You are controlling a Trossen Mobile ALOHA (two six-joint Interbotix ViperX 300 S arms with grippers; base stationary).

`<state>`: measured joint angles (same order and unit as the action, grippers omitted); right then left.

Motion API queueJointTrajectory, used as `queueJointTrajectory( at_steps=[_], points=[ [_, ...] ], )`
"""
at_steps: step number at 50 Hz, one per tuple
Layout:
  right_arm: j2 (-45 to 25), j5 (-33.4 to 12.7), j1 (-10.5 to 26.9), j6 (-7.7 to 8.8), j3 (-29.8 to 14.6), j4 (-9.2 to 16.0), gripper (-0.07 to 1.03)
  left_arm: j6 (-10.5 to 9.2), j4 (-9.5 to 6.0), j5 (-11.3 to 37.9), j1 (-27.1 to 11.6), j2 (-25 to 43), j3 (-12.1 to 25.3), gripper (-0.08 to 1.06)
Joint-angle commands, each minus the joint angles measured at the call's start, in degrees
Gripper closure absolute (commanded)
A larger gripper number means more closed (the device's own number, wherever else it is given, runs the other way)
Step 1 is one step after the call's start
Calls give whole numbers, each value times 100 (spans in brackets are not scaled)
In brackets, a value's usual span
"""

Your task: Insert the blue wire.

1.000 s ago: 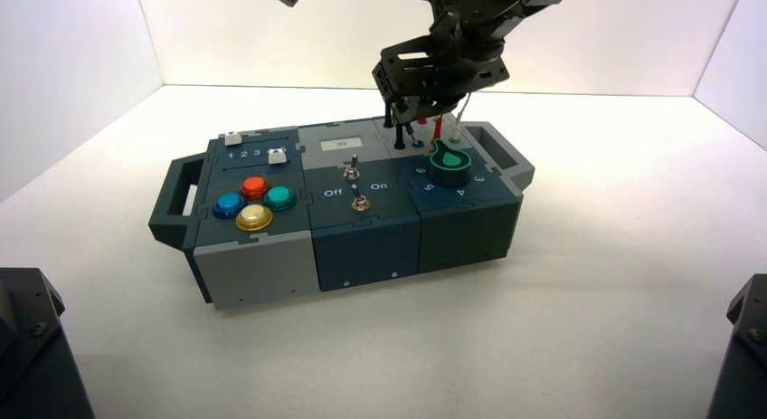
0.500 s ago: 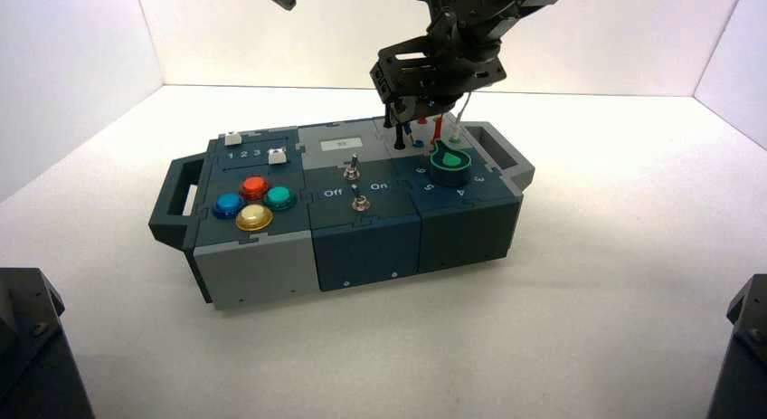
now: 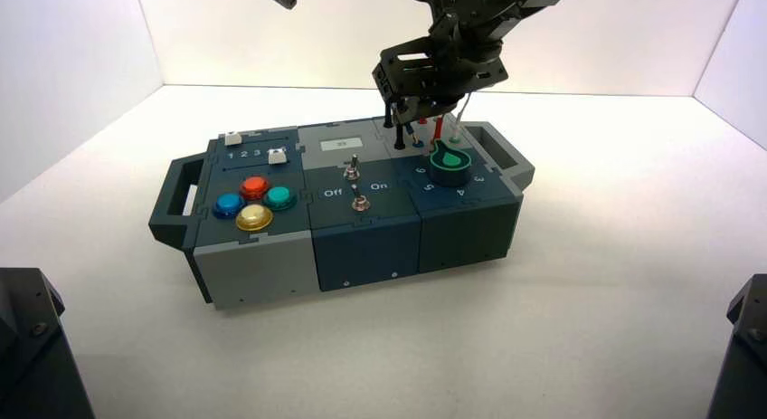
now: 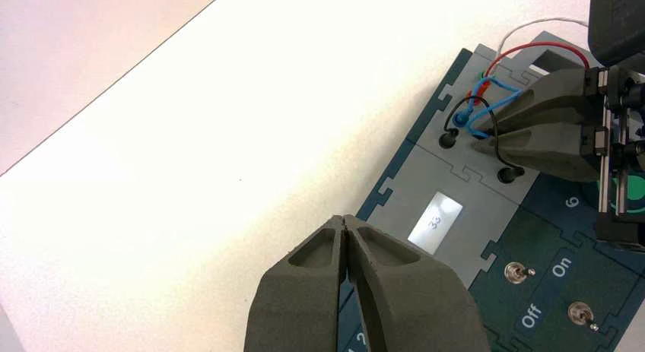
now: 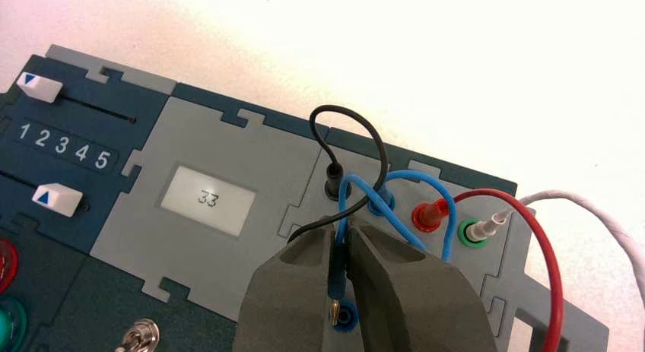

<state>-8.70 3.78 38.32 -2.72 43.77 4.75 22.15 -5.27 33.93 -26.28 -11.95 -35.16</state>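
The left gripper [image 4: 346,229] hangs over the box's [image 3: 262,265] back edge with its jaws pressed together, nothing between them. The right gripper [image 5: 341,249] has its jaws clamped on a plug of the blue wire [image 5: 414,177], whose metal tip sits just above a blue socket [image 5: 346,315] directly below the jaws.

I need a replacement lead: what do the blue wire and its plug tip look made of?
The blue wire: smooth, flexible plastic-like insulation, judging by its glossy loops. Its plug tip, pinched in the right hand over a blue socket: shiny brass-coloured pin, probably metal.
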Motion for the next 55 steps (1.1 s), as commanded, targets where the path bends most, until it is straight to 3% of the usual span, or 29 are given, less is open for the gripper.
queueJointTrajectory(
  at_steps=[1, 55],
  points=[
    [44, 26, -62, 0, -185, -9, 98, 62, -9, -53, 44, -158, 70, 101],
    [105, -35, -132, -18, -105, 18, 98, 97, -9, -70, 70, -176, 70, 101]
  ],
)
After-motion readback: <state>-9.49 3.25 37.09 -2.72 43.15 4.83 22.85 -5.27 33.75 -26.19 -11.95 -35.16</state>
